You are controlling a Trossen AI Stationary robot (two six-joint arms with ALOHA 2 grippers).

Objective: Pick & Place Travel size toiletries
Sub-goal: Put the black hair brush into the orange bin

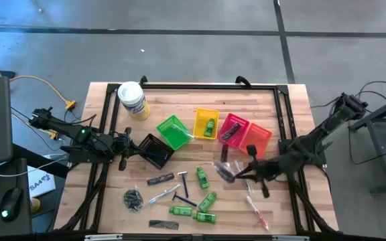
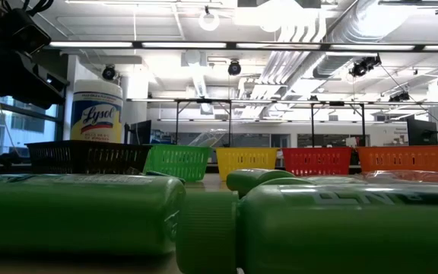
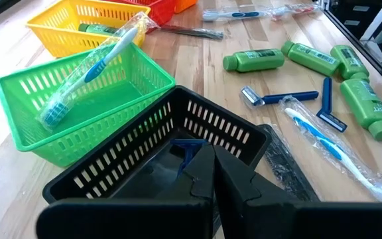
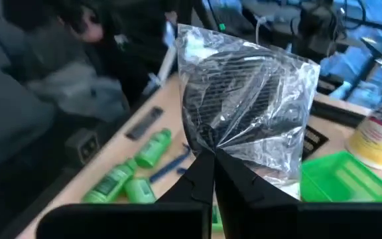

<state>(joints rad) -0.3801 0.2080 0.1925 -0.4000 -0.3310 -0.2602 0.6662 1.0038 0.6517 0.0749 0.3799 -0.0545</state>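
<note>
From table height much of the bench is blocked by two green mini bottles lying right against the lens, but the basket sides, the white-lidded tub and the room's ceiling and windows show beyond them. The room behind the right arm is a dark blur where some equipment and cables can be made out.

The right end effector has its fingers pressed together on the bottom edge of a clear crinkled bag, holding it up above the bench; inside the plastic sits something dark with fine ribs, probably a comb, though the wrinkles hide its outline. From above this bag hangs just in front of the red basket.

The left end effector is shut on nothing, poised over the black basket, where a blue-handled razor lies partly hidden behind the fingers.

A wrapped toothbrush leans in the green basket. Further green bottles, two razors and another toothbrush lie loose on the wood.
</note>
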